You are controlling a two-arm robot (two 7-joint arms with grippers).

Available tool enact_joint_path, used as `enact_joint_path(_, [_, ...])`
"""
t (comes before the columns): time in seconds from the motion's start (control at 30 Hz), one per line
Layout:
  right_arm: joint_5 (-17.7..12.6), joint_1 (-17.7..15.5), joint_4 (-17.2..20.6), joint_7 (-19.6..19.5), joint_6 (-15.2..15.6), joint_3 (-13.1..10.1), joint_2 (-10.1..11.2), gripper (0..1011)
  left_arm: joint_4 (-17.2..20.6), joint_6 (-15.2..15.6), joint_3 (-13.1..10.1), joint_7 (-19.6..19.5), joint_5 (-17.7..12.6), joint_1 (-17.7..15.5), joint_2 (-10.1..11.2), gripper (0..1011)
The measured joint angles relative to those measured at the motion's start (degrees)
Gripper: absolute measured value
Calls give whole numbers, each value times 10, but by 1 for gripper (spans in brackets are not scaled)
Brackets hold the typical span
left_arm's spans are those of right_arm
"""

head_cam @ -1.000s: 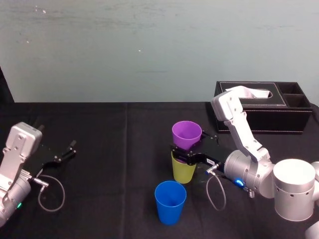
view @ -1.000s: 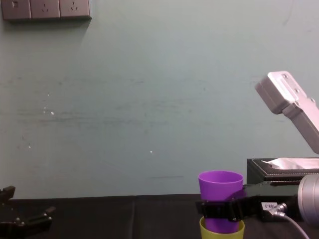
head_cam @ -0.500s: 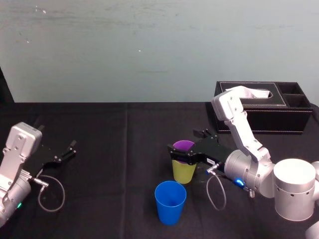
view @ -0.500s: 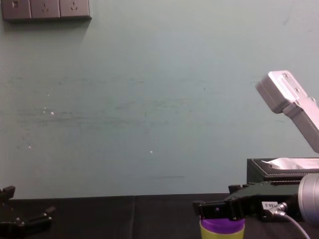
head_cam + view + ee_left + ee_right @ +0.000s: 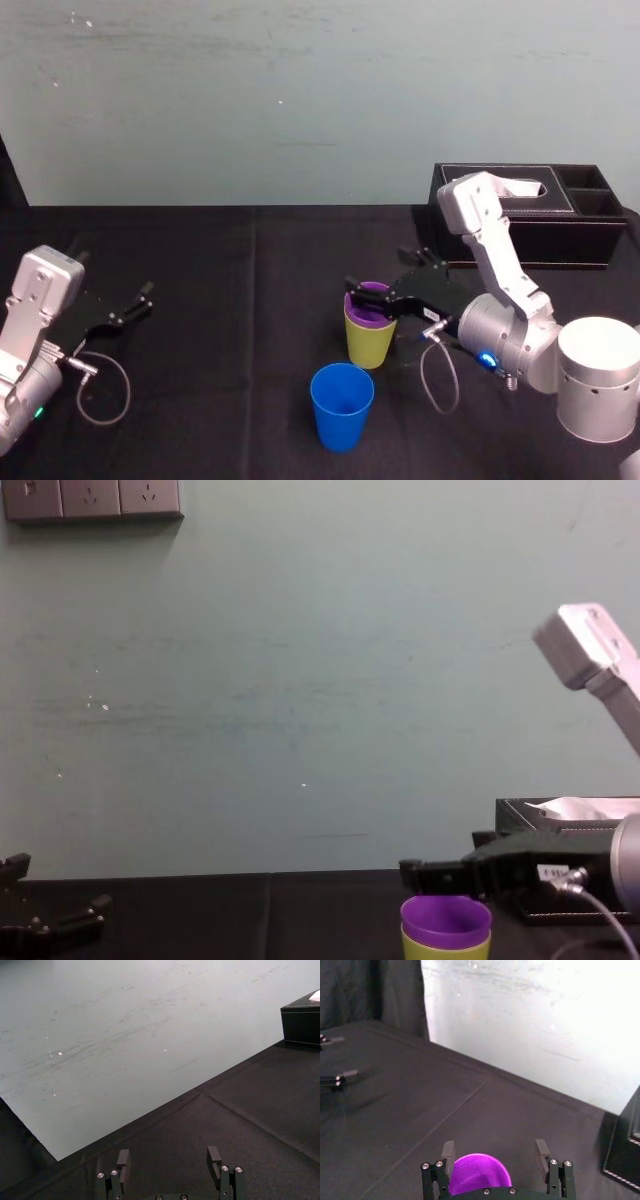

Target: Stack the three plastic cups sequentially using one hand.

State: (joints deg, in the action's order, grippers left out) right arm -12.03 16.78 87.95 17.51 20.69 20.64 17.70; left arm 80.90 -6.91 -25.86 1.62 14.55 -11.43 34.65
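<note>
At table (image 5: 220, 300) centre, purple plastic cup (image 5: 371, 299) sits nested in lime-green plastic cup (image 5: 368, 343); right gripper (image 5: 494, 1150) just above, jaws wide (empty). Blue plastic cup (image 5: 341, 405) at 7 o'clock; left gripper (image 5: 168, 1157) parked, jaws apart.

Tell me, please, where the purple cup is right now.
In the head view, the purple cup sits nested in the lime-green cup, slightly right of centre, behind the blue cup; the open right pincer hovers at its rim.

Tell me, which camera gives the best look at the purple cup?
The head view: the purple cup sits nested in the lime-green cup, with the open right pincer just above. The chest view gives its rim from the side; the right wrist view gives part of its mouth between the pincer's fingers.
</note>
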Motion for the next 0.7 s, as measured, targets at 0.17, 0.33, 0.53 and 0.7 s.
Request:
enact_joint_path(0.17, [4, -10, 19, -10, -6, -11, 1, 1003, 0, 0, 0, 0, 0, 0, 0, 1000])
enact_joint_path(0.33, [3, -29, 58, -9, 10, -21, 13, 1003, 0, 0, 0, 0, 0, 0, 0, 1000])
enact_joint_path(0.53, [-10, -59, 107, 6, 46, -30, 40, 1003, 0, 0, 0, 0, 0, 0, 0, 1000])
enact_joint_path(0.7, [-26, -96, 156, 20, 83, -43, 75, 1003, 0, 0, 0, 0, 0, 0, 0, 1000])
